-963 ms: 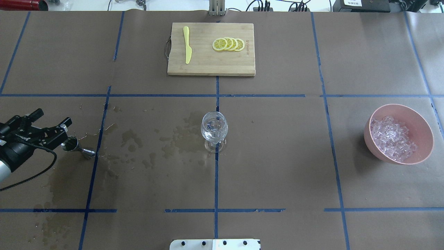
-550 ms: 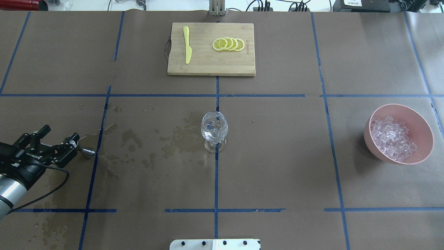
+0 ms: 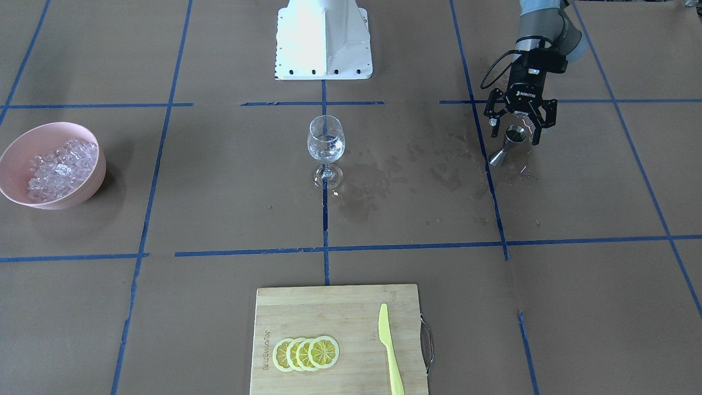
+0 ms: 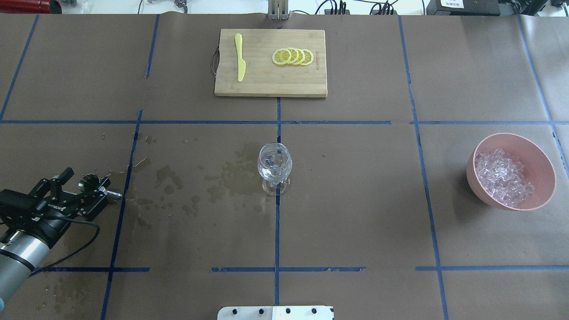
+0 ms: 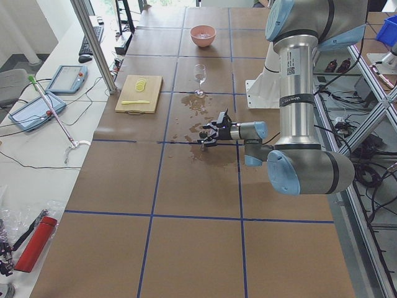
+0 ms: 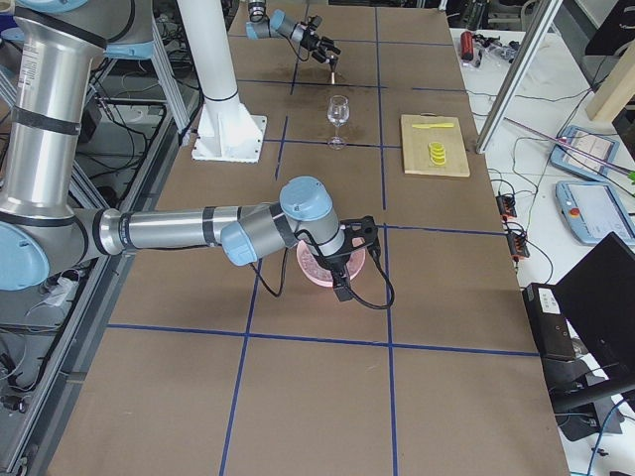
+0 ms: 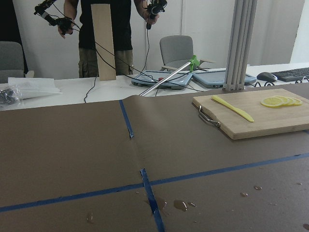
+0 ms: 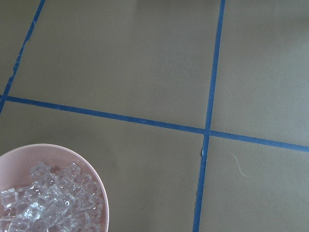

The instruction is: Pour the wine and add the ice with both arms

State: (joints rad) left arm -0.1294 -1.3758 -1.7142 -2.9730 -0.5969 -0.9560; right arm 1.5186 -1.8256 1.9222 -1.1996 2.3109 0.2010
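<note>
At lower left of the overhead view, the left gripper (image 4: 87, 178) stands spread wide astride the upright jigger (image 3: 502, 154), clasping nothing. The wine (image 3: 326, 150) sits in the central wine glass (image 4: 274, 161). At right, the ice (image 4: 502, 175) fills the pink bowl (image 4: 535, 151). The right gripper (image 6: 349, 266) hangs just over it, much the nearer; it is spread wide.

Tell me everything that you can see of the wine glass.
The wine glass is clear and colourless, with a rounded bowl, a thin stem and a round foot. It stands upright near the middle of the table, its foot on a blue tape line. A little clear liquid seems to lie in the bowl, though glare makes this hard to judge. Wet stains darken the table beside its foot, toward the robot's left. Nothing but the table touches it.
</note>
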